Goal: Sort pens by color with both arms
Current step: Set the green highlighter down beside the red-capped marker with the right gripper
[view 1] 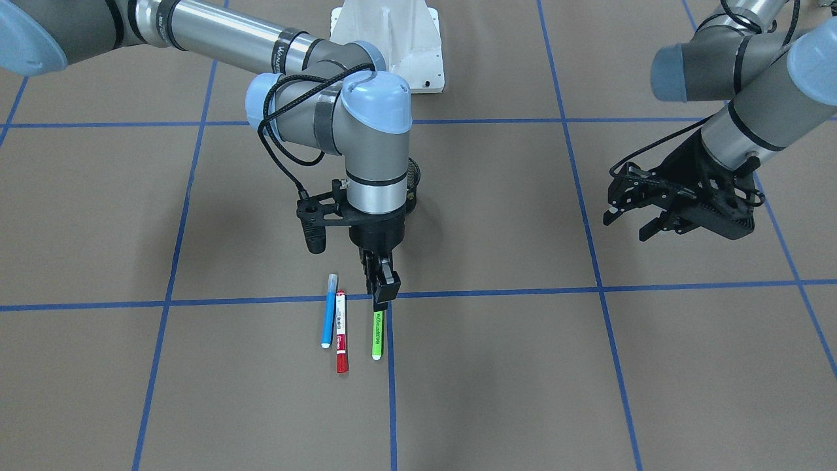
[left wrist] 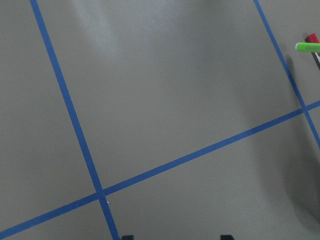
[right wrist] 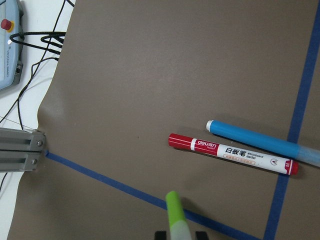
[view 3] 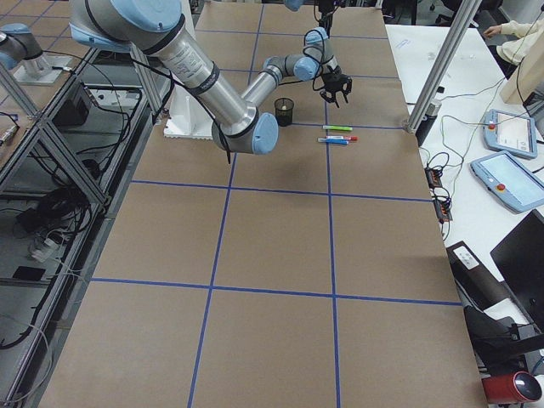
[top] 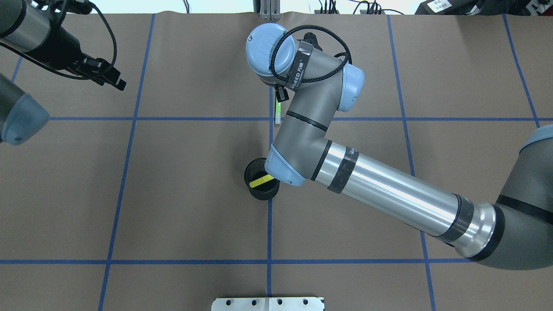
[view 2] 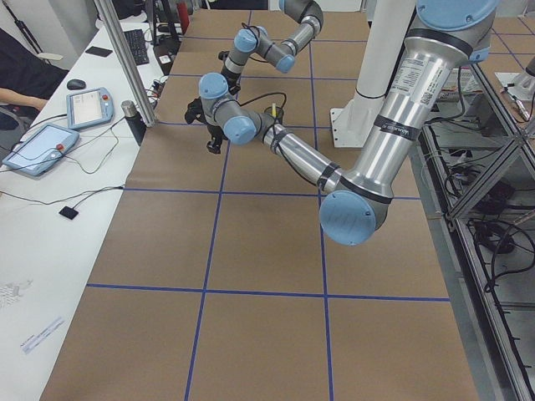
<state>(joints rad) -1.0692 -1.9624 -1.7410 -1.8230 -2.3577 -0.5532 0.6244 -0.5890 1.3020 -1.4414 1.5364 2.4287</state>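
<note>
Yellow pen [top: 261,182] already in cup [top: 261,179]. Right gripper [view 1: 385,294] opening above green pen [view 1: 377,334], beside red pen [view 1: 341,333] and blue pen [view 1: 328,319] on table. Left gripper [view 1: 628,219] released, empty. Three left.

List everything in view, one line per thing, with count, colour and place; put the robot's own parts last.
green pen: one, green, on the table, below the right gripper's fingers.
red pen: one, red with white label, flat beside the blue pen.
blue pen: one, blue, flat on the table.
yellow pen: one, yellow, inside the cup.
cup: one, black, mid-table.
pedestal: one, white, at the robot's base.
left gripper: one, black, open, above bare table.
right gripper: one, black, at the green pen.
</note>
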